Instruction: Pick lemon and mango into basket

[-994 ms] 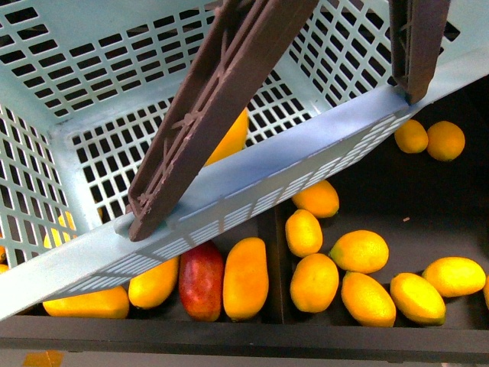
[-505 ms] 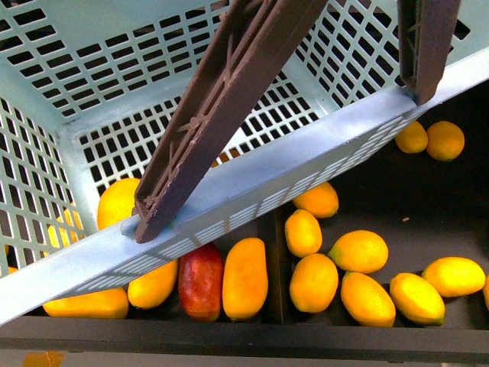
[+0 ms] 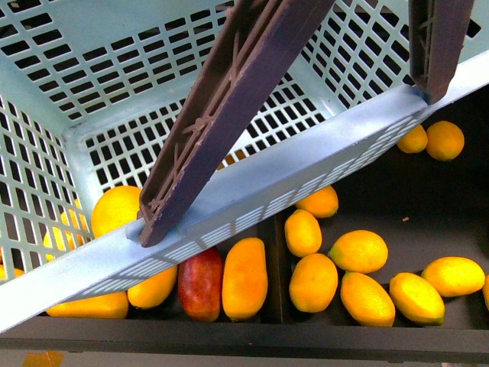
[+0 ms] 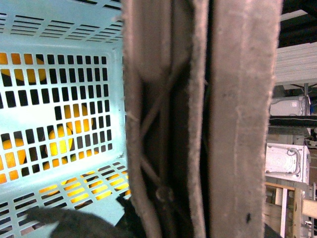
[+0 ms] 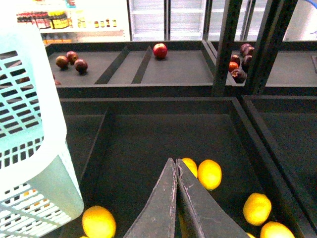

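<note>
The light teal basket (image 3: 306, 160) hangs tilted close in the front view, brown handles (image 3: 229, 115) raised. My left gripper (image 4: 148, 218) is shut on the basket's handles (image 4: 237, 119), which fill the left wrist view; its fingers are mostly hidden. One yellow-orange fruit (image 3: 114, 208) lies in the basket's low corner, and I cannot tell whether it is lemon or mango. Below, an orange mango (image 3: 244, 277) lies in the left compartment and a lemon (image 3: 359, 251) among several in the right one. My right gripper (image 5: 176, 161) is shut and empty above lemons (image 5: 209, 173), beside the basket (image 5: 29, 148).
A red-blushed mango (image 3: 201, 281) lies next to the orange one. A black divider (image 3: 273, 229) splits the shelf, and its front lip (image 3: 244, 336) runs below. Two round oranges (image 3: 445, 140) sit far right. Behind stand a black post (image 5: 225, 49) and shelves with red fruit (image 5: 159, 50).
The fruit inside the basket has rolled from behind the handle down into the low left corner. The basket and its handles have shifted slightly down and to the right.
</note>
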